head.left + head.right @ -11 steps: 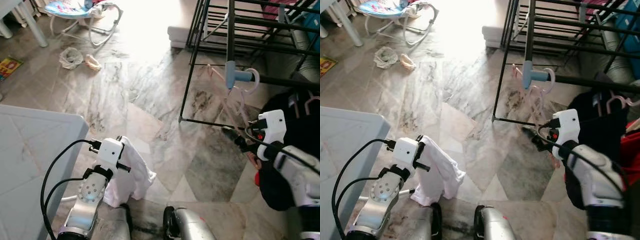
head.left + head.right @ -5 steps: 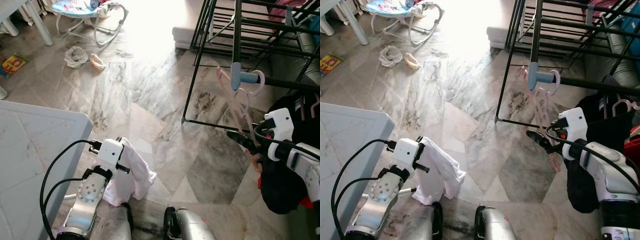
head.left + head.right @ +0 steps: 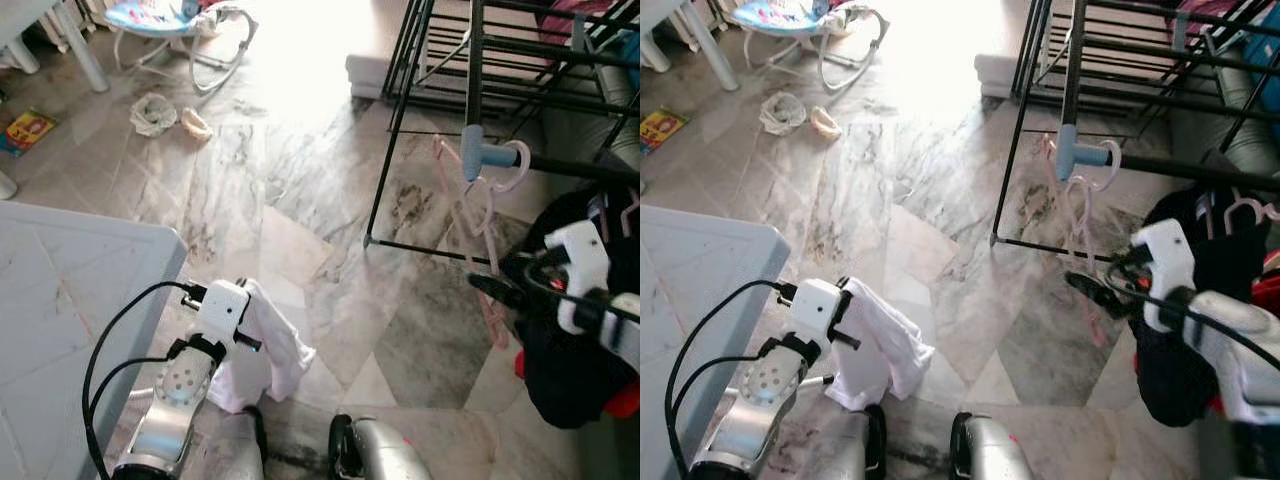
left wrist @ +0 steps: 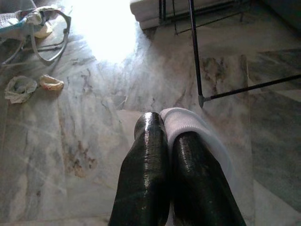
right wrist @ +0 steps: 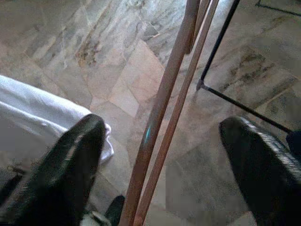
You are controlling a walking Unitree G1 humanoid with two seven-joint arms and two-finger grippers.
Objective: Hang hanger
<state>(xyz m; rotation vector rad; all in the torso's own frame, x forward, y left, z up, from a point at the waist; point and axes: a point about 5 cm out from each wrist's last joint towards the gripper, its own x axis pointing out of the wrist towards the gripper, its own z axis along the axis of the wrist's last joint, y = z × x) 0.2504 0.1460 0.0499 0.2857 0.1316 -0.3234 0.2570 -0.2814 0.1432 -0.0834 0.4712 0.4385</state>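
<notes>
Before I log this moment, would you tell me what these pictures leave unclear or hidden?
- Right end effector: motion-blurred in both eye views; its wrist view shows open fingers either side of the pink hangers.
- Hanger hooks on the drying rack: a blue clip partly covers them.
- Dark garment: cut off by the right edge.
- White cloth: the pinched part sits behind the left end effector.
</notes>
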